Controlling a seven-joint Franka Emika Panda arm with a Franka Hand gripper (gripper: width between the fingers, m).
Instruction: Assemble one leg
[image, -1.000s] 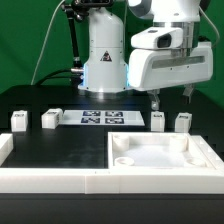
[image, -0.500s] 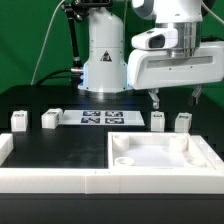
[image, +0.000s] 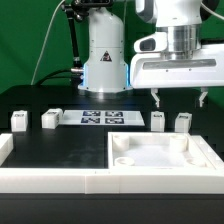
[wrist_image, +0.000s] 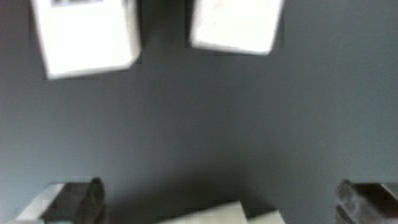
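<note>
my desk (image: 60, 145): black, fills mid-frame | marker board (image: 104, 118): flat, frame centre | white panel (image: 165, 160): round corner sockets, lower right | white rail (image: 55, 180): lower left

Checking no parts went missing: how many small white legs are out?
4. The far-left leg and second leg stand on the exterior view's left of the marker board; third leg and far-right leg on its right. None looks hidden.

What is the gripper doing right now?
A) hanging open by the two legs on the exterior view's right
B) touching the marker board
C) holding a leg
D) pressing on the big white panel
A: the gripper hangs with its fingers apart and nothing between them, raised clear of the two legs.
</note>
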